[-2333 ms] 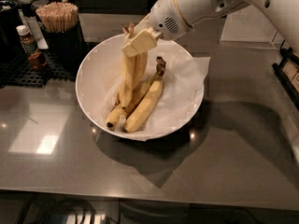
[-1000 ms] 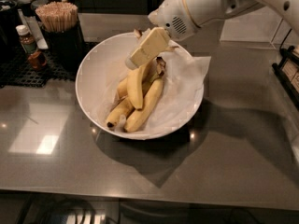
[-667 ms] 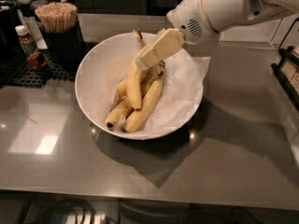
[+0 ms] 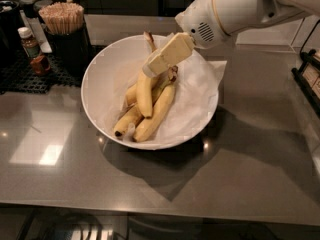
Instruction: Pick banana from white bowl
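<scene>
The white bowl (image 4: 98, 82), lined with crinkled white paper (image 4: 199, 100), stands on the grey counter (image 4: 250, 169) and holds four bananas. My gripper (image 4: 151, 69) reaches in from the upper right on the white arm (image 4: 235, 9). Its cream fingers (image 4: 170, 54) are open at the upper part of one banana (image 4: 145, 95). That banana is tilted up, with its stem (image 4: 148, 38) showing above the fingers and its lower end still among the others. Three more bananas (image 4: 156, 115) lie flat in the bowl beside and under it.
A black holder of wooden sticks (image 4: 62, 19) stands at the back left next to a small brown bottle (image 4: 30, 43) on a black mat (image 4: 25, 76). A dark rack (image 4: 309, 76) sits at the right edge. The counter's front edge runs along the bottom.
The gripper has turned a little and moved a little to the right. The banana by its fingers is still in the bowl.
</scene>
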`<state>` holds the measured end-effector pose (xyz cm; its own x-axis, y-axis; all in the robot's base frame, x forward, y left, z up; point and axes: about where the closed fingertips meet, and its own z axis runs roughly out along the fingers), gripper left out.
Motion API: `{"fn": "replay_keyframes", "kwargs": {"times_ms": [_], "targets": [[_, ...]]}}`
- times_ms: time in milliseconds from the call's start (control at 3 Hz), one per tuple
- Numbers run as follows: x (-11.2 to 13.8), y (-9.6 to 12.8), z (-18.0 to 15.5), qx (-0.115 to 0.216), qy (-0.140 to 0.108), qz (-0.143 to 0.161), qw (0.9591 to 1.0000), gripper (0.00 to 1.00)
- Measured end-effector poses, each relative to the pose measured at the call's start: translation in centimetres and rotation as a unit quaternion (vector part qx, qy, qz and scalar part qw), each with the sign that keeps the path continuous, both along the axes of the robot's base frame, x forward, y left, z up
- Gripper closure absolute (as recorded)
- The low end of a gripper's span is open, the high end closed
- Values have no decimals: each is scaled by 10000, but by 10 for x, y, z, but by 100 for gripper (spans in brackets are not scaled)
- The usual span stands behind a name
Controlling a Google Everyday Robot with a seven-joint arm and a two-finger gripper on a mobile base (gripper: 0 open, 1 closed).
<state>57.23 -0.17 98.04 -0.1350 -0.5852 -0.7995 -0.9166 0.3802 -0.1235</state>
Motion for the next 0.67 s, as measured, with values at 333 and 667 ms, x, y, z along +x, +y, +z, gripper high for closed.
{"fn": "replay_keyframes", "kwargs": {"times_ms": [333,667], "targets": [[-2,19,-10,-151,112,315,9993,0],[-5,26,-21,-511,280,524,9969,0]]}}
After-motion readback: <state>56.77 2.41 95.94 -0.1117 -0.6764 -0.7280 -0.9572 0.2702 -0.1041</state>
